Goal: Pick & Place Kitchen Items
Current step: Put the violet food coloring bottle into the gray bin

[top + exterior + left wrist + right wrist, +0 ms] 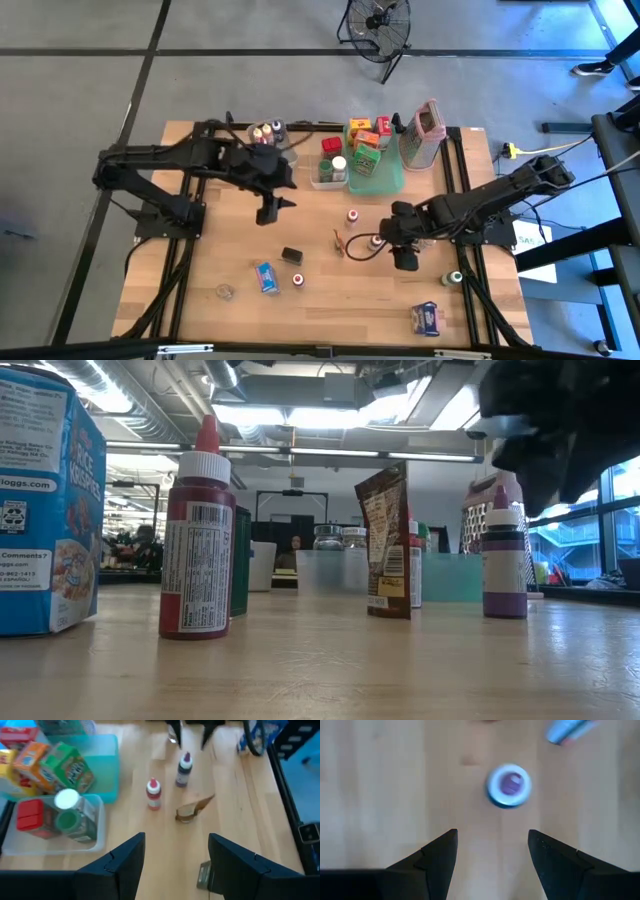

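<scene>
Right end effector (405, 259) released above purple-capped bottle (509, 785), brown packet (340, 243) nearby, left end effector (272, 210) released

A wooden table (230, 240) carries two clear bins (327, 178), a teal tray (385, 180) and a grater (422, 135) at the back; small bottles (352, 216), a brown packet (340, 243) and blue boxes (266, 277) lie scattered nearer the front.

Small bottles (352, 216) stand scattered on the wood, boxes (364, 134) packed upright at the far edge
</scene>
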Action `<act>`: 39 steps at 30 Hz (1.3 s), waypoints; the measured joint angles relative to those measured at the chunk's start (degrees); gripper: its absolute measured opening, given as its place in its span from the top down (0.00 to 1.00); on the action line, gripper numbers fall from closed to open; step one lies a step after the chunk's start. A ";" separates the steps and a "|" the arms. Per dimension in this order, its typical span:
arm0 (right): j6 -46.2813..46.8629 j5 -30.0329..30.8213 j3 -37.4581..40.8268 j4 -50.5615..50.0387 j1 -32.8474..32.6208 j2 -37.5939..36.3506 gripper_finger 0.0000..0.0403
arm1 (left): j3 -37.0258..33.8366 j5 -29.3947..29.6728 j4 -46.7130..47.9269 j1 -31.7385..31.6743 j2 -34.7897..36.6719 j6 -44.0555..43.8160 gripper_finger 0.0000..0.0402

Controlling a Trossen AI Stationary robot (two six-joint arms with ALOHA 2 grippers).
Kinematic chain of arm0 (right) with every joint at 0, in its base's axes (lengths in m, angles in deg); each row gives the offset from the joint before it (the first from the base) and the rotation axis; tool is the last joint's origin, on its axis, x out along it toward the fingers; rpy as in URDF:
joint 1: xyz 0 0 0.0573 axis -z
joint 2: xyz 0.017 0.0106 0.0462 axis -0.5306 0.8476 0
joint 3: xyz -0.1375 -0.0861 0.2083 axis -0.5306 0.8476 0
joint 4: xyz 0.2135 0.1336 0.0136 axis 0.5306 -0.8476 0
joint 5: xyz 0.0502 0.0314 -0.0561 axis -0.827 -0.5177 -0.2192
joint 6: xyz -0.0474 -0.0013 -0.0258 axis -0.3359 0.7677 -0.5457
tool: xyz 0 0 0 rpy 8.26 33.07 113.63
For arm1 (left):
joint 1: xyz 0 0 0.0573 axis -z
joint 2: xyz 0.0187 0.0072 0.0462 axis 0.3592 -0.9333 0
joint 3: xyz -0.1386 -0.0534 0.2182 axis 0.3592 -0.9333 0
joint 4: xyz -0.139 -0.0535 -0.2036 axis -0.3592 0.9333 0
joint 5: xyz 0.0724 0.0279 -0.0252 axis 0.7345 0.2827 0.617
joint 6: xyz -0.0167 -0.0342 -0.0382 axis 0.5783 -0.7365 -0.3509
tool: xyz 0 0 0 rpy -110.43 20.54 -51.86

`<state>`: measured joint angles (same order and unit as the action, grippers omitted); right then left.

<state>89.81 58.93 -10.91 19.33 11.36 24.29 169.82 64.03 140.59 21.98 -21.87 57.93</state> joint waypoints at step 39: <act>3.94 12.03 19.81 42.03 -2.55 3.90 0.39 | -0.04 -4.58 1.69 1.31 -2.73 0.95 0.47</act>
<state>93.74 70.96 8.90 61.36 8.80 28.19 169.77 59.45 142.28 23.29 -24.60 58.88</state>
